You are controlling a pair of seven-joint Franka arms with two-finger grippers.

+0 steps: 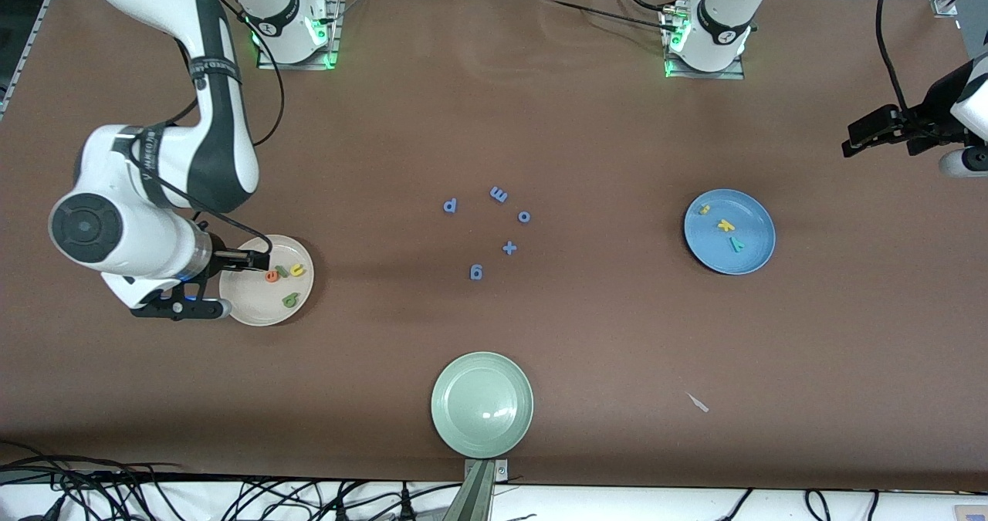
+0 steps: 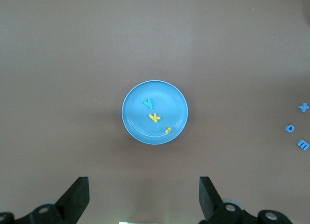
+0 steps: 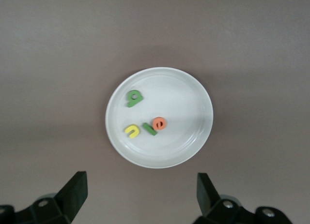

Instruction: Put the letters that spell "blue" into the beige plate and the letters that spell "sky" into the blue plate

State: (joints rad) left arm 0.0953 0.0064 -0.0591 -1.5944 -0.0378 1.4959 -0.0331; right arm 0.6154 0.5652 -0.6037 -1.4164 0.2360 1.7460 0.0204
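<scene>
Front view: right tool (image 1: 258,259) spread over beige plate (image 1: 241,305) at lower left, holding green b (image 1: 290,299), thin green l (image 1: 282,272), yellow u (image 1: 297,271), orange e (image 1: 272,275). Left tool (image 1: 849,147) at right edge, above blue plate (image 1: 752,255).

Left wrist view: left tool (image 2: 144,197) spread; blue plate (image 2: 133,120) at centre with yellow s (image 2: 167,129), yellow k (image 2: 154,117), teal y (image 2: 148,103).

Right wrist view: right tool (image 3: 140,195) spread, plate centred, all four letters inside.

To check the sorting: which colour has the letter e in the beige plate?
Orange; the letter e shows best in the right wrist view.
</scene>
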